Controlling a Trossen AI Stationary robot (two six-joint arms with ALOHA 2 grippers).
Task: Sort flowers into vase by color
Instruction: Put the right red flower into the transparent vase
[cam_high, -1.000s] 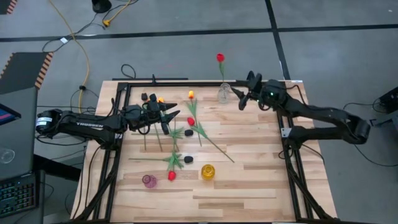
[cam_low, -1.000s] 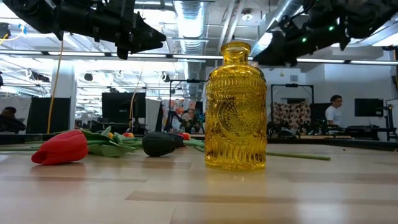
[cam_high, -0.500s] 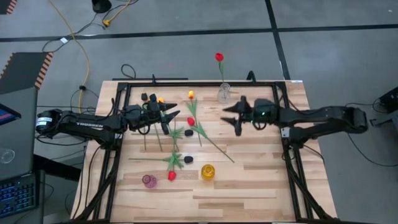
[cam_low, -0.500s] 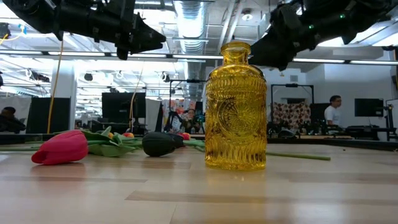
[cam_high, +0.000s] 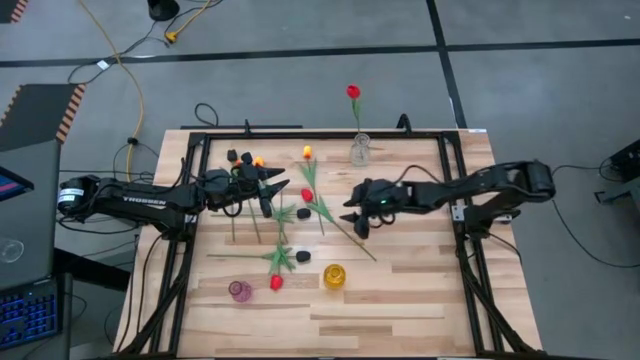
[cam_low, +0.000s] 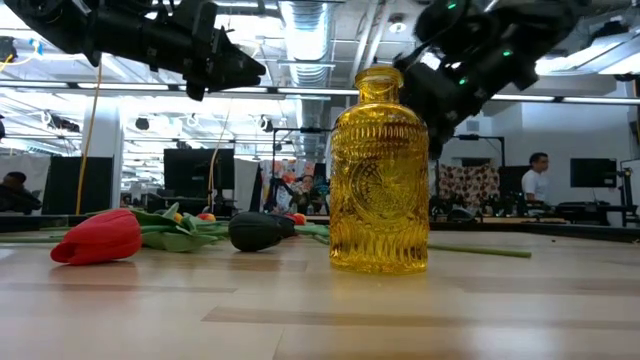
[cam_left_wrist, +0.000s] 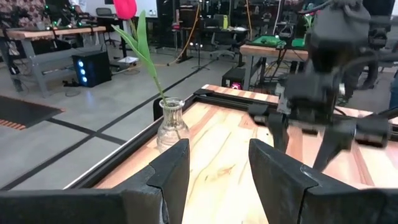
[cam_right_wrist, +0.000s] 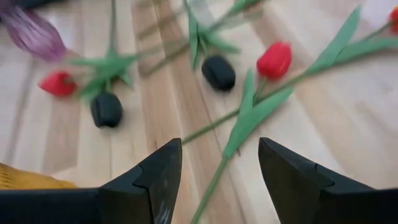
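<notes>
My right gripper (cam_high: 355, 217) (cam_right_wrist: 219, 143) hangs open over the table's middle, tipped down, above the green stem (cam_right_wrist: 214, 180) of a red tulip (cam_right_wrist: 274, 60) that lies flat on the wood. More flowers lie around it: black heads (cam_right_wrist: 218, 72) (cam_right_wrist: 106, 109), a red head (cam_right_wrist: 57, 83), a yellow-orange one (cam_high: 307, 152). One red flower (cam_high: 353, 92) stands by its stem in the clear vase (cam_high: 360, 150) at the far edge. A yellow vase (cam_high: 333, 275) and a purple vase (cam_high: 240, 290) stand near the front. My left gripper (cam_high: 272, 187) (cam_left_wrist: 219, 143) waits open and level at the left, nothing between its fingers.
A black frame (cam_high: 300, 133) runs round the work area. Black and orange flower heads (cam_high: 245, 157) lie at the far left, beside the left arm. In the low view the yellow vase (cam_low: 379, 170) stands close, with a red tulip (cam_low: 98, 238) and a black one (cam_low: 255, 231) lying to its left.
My right gripper has left the clear vase at the far edge and swung toward the table's near-left, sinking and tipping its fingers downward, and now hangs over the red tulip's stem in the middle. Its fingers have stayed open.
</notes>
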